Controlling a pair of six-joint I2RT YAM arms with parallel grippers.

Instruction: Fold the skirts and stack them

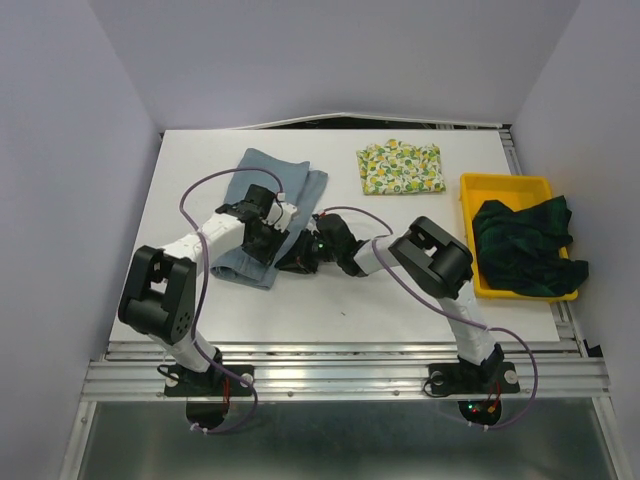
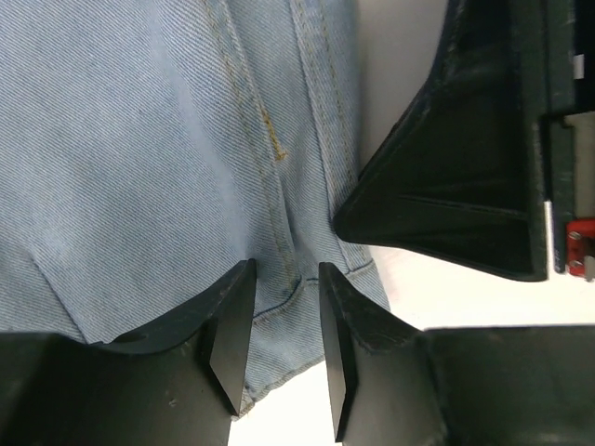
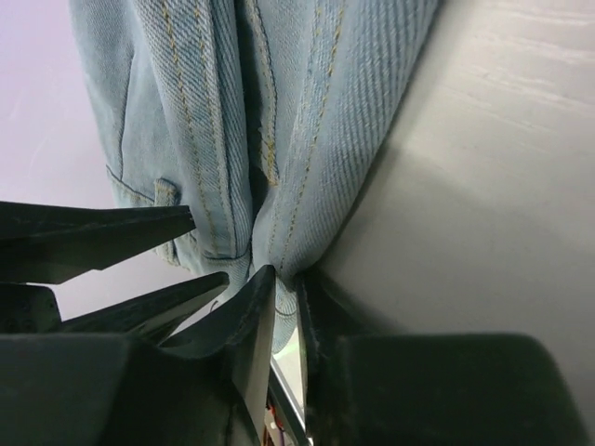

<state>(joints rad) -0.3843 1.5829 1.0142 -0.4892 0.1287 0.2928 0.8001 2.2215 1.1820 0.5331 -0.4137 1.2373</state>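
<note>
Though left tool [image 2: 286, 283] apart over blue-grey skirt [image 2: 139, 139], right tool [image 3: 286, 283] tight on it.

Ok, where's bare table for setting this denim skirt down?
Free: the near strip of table in front of the denim skirt, between the two arms; the patch bordered by lemon skirt, yellow tray and right arm. Crowded: the denim skirt's near right edge, where left end effector and right end effector meet.

3 skirts: the light blue denim skirt [image 1: 265, 170] lies partly folded at the bench's [image 1: 400, 290] left, the lemon-print skirt [image 1: 400, 168] lies folded flat, and the plaid skirt [image 1: 525, 245] is crumpled in the yellow tray [image 1: 500, 180].
</note>
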